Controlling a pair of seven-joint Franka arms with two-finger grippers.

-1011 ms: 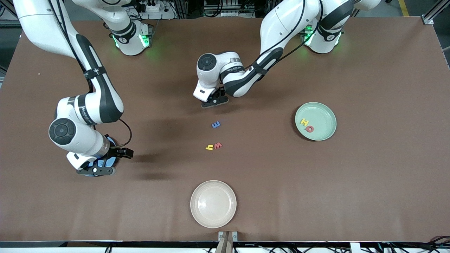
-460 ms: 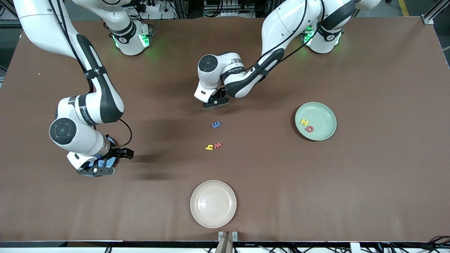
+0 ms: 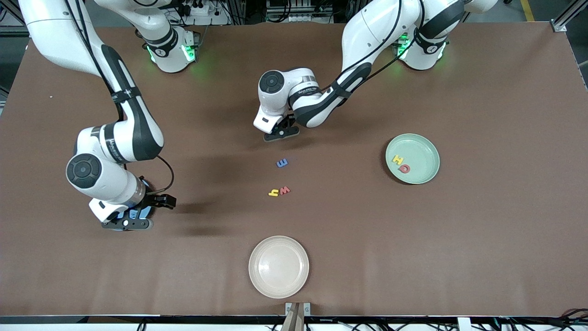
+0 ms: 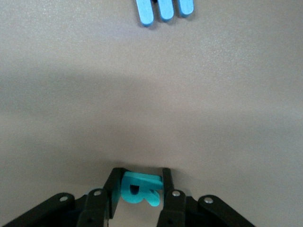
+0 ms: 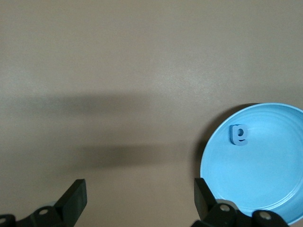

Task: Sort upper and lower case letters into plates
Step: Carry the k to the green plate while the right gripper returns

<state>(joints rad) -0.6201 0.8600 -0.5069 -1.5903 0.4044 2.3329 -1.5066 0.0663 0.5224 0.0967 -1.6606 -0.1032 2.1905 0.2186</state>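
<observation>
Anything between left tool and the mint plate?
Nothing visible. Left tool, closed on a teal letter, has bare table toward the mint plate; the blue letter lies nearer the camera, off that line.

letters (image 3: 401, 164) in green plate (image 3: 425, 151)

Take the blue letter E (image 3: 282, 162) as your landmark. You have open tabletop (image 3: 482, 239) all around it. Toward the front camera the yellow letter (image 3: 274, 193) and red letter (image 3: 285, 190) crowd together, almost touching. The left gripper (image 3: 281, 132) blocks the approach from the bases' side. The mint green plate (image 3: 412, 158) lies well apart.
</observation>
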